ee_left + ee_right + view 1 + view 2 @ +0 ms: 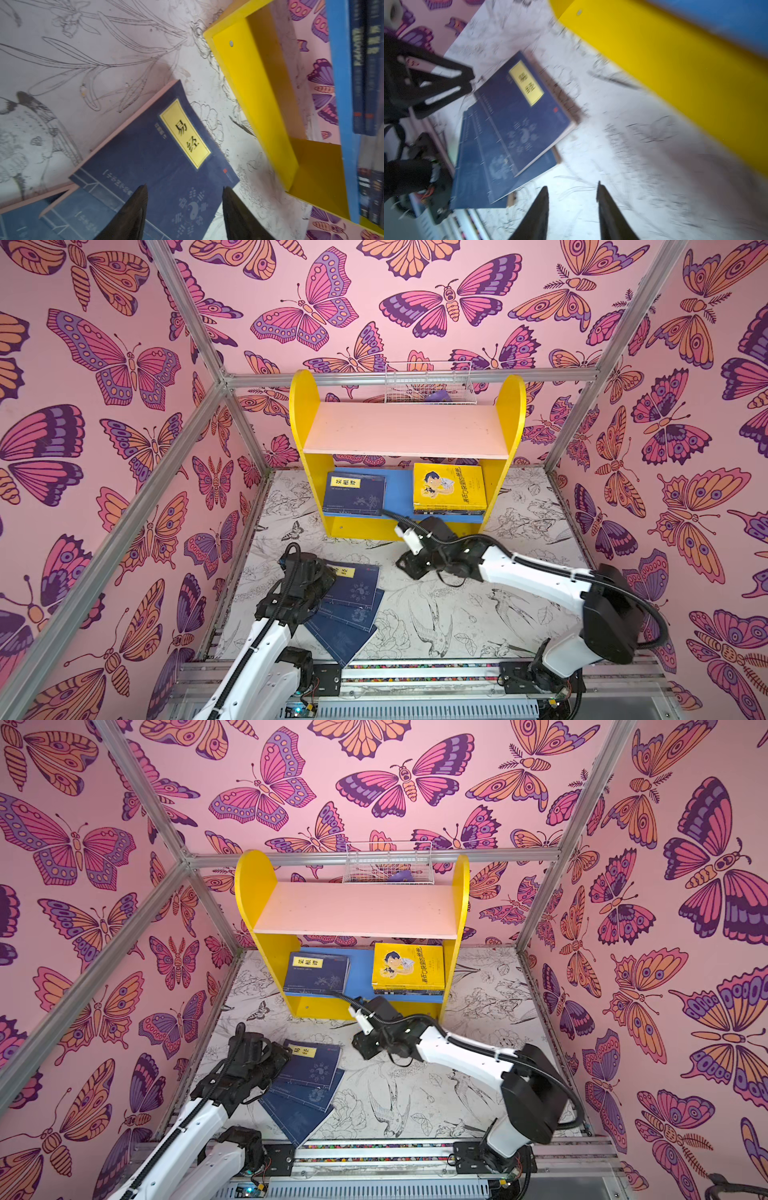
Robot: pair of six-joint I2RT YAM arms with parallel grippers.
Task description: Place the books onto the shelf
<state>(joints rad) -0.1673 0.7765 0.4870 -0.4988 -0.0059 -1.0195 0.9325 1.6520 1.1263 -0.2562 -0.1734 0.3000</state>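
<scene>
You've got three thin navy paperbacks (351,614) fanned flat on the printed tabletop (457,614). Left jaws stand apart just over the top one, gripping nothing. Right jaws are apart too, nothing between them, near the shelf (305,414) front. Flat on its blue board lie one navy stack (354,493) and one glossy yellow stack (449,489).

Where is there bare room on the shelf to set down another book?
The pink upper board is bare between the yellow side panels. The blue lower board is crowded: only a narrow strip between the navy books and yellow books.
</scene>
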